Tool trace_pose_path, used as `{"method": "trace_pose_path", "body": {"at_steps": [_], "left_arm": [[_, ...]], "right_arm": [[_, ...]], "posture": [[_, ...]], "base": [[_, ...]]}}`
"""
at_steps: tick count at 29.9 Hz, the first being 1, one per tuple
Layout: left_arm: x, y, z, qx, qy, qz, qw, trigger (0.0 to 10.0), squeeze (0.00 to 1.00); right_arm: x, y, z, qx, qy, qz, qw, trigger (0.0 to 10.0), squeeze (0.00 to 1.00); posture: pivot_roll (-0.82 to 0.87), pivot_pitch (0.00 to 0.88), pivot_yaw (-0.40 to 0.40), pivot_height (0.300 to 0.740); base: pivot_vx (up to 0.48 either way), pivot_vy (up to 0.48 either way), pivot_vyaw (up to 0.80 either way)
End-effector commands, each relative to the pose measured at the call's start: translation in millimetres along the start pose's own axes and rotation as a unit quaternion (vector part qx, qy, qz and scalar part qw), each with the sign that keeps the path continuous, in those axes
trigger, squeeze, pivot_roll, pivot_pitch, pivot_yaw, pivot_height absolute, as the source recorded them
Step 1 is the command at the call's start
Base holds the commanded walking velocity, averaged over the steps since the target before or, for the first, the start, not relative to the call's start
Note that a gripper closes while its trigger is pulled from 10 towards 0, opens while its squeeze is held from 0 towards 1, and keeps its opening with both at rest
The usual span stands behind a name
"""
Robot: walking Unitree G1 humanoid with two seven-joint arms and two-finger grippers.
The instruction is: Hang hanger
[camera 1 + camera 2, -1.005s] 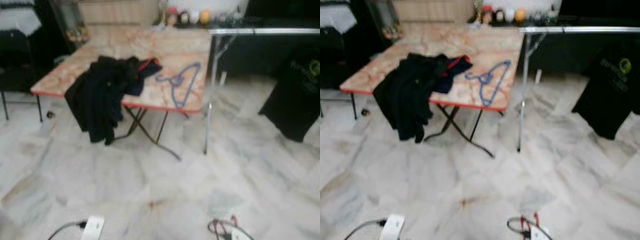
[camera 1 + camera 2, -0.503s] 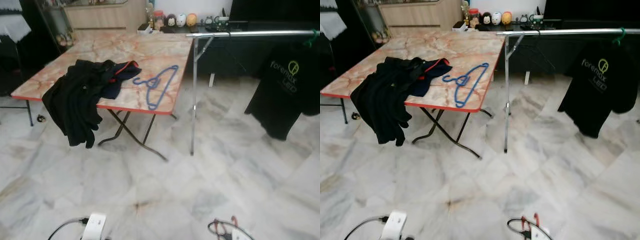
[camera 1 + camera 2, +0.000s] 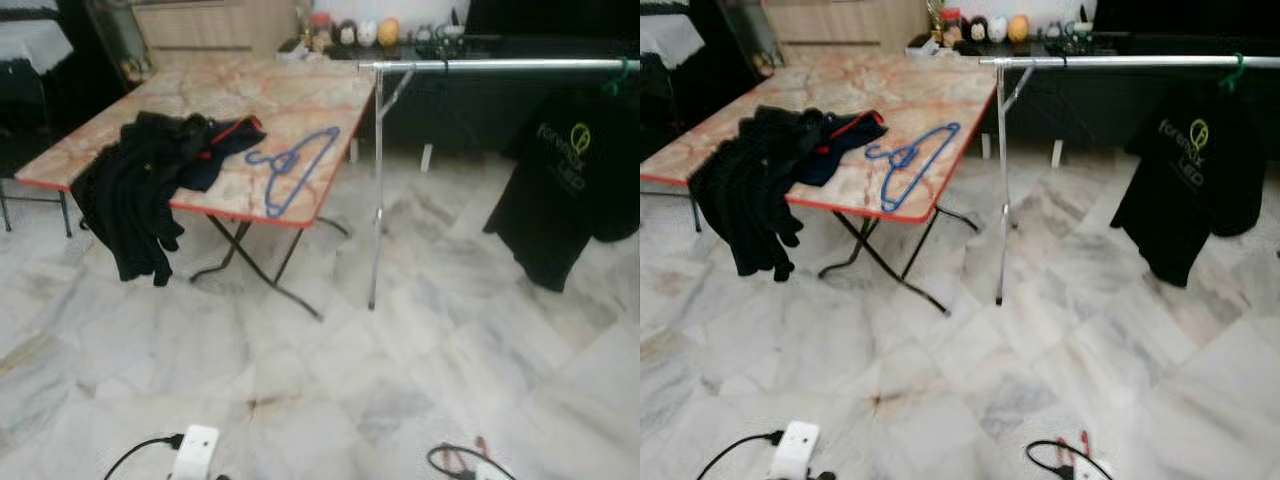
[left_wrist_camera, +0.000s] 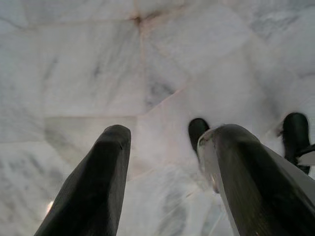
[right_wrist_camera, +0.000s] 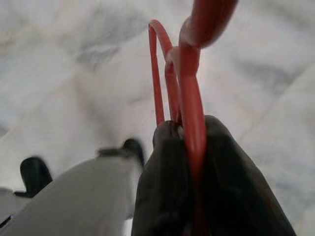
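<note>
Red hanger (image 5: 189,98) sits pinched between the clenched right gripper (image 5: 189,142) fingers; left gripper (image 4: 167,147) hangs spread, empty, over marble floor (image 4: 98,73).

White marble floor tiles (image 3: 420,360) with grey veining fill the lower frame; a folding table (image 3: 240,95) with a marbled orange top and red edge stands at upper left on crossed black legs; a wooden cabinet (image 3: 215,22) sits behind it at the top; a dark counter (image 3: 480,95) runs along the upper right; small round figurines (image 3: 365,32) line the top centre.
</note>
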State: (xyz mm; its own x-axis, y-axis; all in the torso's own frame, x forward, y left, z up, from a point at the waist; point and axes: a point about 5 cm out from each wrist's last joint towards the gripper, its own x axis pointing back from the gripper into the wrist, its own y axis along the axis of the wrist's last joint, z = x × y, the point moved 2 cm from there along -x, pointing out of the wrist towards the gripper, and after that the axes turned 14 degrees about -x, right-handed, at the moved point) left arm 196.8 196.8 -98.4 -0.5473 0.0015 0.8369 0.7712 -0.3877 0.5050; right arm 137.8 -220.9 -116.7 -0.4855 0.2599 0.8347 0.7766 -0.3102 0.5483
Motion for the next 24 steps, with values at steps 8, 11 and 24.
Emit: {"method": "trace_pose_path", "body": {"at_steps": [8, 11, 24], "left_arm": [[1.8, -9.2, 5.1, -0.006, 0.006, 0.014, 1.0, 10.0, 0.0], [1.9, -9.4, 5.3, -0.007, 0.006, 0.014, 1.0, 10.0, 0.0], [1.4, -5.5, 4.7, 0.011, 0.006, 0.003, 1.0, 10.0, 0.0]], "right_arm": [[1.7, -8.1, 6.8, -0.004, 0.011, 0.013, 1.0, 10.0, 0.0], [1.8, -8.4, 7.4, -0.004, 0.011, 0.014, 1.0, 10.0, 0.0], [1.9, -8.8, 10.1, -0.004, 0.012, 0.014, 1.0, 10.0, 0.0]], "posture": [[-0.04, 0.0, 0.077, 0.74], [-0.04, 0.0, 0.077, 0.74], [-0.04, 0.0, 0.074, 0.74]], "base": [[0.0, -0.306, 0.0], [0.0, -0.307, 0.0], [0.0, -0.07, 0.0]]}}
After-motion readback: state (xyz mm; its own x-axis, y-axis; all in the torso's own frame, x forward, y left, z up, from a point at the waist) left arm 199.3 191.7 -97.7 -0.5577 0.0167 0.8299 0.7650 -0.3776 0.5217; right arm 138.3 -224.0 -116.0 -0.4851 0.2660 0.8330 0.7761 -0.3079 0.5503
